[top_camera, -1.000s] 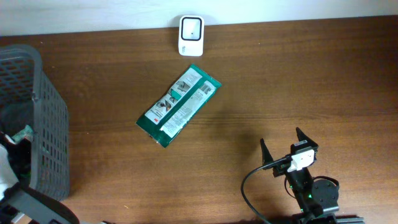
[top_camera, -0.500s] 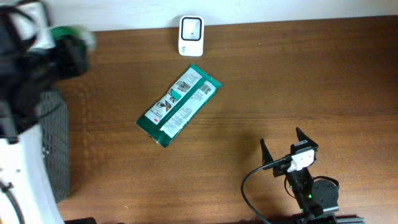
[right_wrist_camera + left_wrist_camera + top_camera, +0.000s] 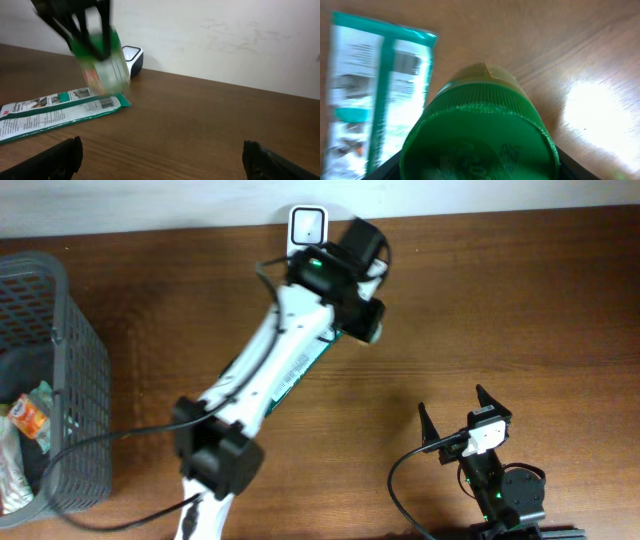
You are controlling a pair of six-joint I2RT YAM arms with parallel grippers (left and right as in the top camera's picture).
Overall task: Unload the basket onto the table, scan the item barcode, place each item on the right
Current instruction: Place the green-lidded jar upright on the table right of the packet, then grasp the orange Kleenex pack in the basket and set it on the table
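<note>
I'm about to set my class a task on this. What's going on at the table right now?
The left arm's fingers hold a green-capped bottle in the air near the white scanner at the back of the table. A green and white packet lies flat on the wood close by. The right arm's fingers stand open and empty near the front. A grey basket at the left holds more items.

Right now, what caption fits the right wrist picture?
Left pincer holds a green-capped bottle above the packet, near the white scanner.

The bottle [image 3: 477,135] hangs over the packet's [image 3: 60,114] end, scanner [image 3: 307,225] behind, basket [image 3: 80,360] far left.
</note>
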